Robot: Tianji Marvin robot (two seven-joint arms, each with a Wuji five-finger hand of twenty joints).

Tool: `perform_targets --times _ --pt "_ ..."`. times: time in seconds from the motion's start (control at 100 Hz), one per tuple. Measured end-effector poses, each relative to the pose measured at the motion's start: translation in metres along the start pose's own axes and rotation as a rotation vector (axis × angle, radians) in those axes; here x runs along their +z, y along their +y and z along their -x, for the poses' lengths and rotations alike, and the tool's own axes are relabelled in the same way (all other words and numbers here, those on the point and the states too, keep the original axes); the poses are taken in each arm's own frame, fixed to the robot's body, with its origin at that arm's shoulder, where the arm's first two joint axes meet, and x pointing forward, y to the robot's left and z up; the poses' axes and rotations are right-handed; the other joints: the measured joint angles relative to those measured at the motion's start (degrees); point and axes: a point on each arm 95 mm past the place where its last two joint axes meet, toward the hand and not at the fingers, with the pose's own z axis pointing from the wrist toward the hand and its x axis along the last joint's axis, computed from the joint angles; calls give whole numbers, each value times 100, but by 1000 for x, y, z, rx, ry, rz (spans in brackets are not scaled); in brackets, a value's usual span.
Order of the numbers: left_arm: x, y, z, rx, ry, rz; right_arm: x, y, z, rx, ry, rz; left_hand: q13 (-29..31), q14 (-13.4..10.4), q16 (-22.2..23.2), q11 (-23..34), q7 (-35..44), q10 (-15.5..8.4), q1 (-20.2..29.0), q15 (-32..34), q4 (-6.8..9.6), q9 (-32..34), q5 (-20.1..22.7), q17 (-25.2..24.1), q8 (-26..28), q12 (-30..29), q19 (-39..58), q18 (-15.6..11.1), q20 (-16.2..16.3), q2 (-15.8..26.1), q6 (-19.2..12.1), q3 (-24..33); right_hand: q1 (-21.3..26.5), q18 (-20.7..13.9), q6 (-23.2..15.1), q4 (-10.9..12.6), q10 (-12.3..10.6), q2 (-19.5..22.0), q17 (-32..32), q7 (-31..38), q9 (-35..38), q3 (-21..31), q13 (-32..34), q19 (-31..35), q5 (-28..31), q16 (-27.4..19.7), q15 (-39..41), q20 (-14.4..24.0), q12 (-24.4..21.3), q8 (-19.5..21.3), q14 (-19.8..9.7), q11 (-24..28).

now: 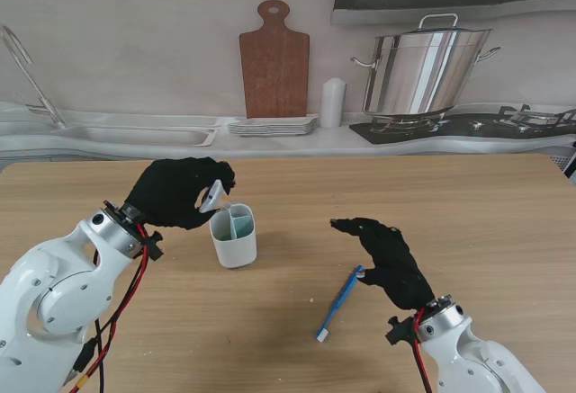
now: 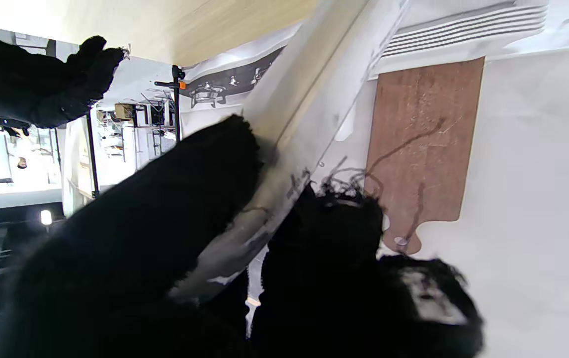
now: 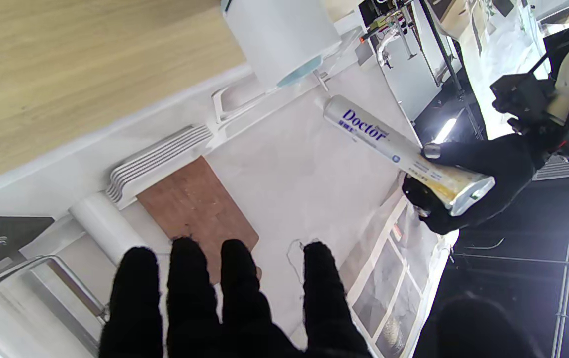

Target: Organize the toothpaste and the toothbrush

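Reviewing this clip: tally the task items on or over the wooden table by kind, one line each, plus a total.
Toothpaste tube: 1, held by the left hand over the holder
Toothbrush: 1, blue, lying on the table beside the right hand
Divided white holder cup: 1, upright
Total: 3

Both arms are glossy white rounded shells ending in a silver metal wrist ring, and each five-fingered hand wears a fuzzy black fabric glove: the left hand and the right hand. Red and black cables run loose along the outside of the left forearm (a thinner red strand also trails by the right wrist). Small dark fasteners, possibly screws, dot the white left-arm shell.
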Motion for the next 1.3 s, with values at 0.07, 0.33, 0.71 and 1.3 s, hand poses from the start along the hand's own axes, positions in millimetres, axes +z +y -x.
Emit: perform_targets --times 0.07,0.33,0.71,1.3 --pt "-2 1 2 -20 -18 0 3 0 -2 -2 10 1 1 -6 -30 0 2 51 -1 115 -54 96 50 8 -65 0 23 0 54 -30 55 13 0 8 2 -286 0 0 0 172 0 0 0 0 0 -1 4 -2 0 81 0 0" --pt "-10 16 15 -90 -88 10 13 0 -7 6 23 -2 2 -8 -177 0 38 239 -3 288 -81 232 73 29 -211 3 50 0 153 -81 217 14 0 68 15 -316 0 0 0 430 0 0 0 -1 0 -1 16 -5 0 195 0 0" --pt "-13 33 24 -206 -158 -16 19 -4 -12 12 34 -19 2 -9 -263 5 63 353 -4 357 -94 285 73 34 -222 6 70 0 229 -81 288 16 0 86 16 -317 -1 1 29 587 0 0 60 -1 0 -2 27 -5 0 294 0 91" --pt "-10 65 38 -350 -273 21 22 -8 -16 18 32 -38 2 43 -338 -2 138 524 -4 472 -122 403 73 36 -341 7 94 51 306 -81 376 16 0 126 16 -318 -1 1 71 845 0 0 125 -1 0 -2 49 -5 28 453 0 230"
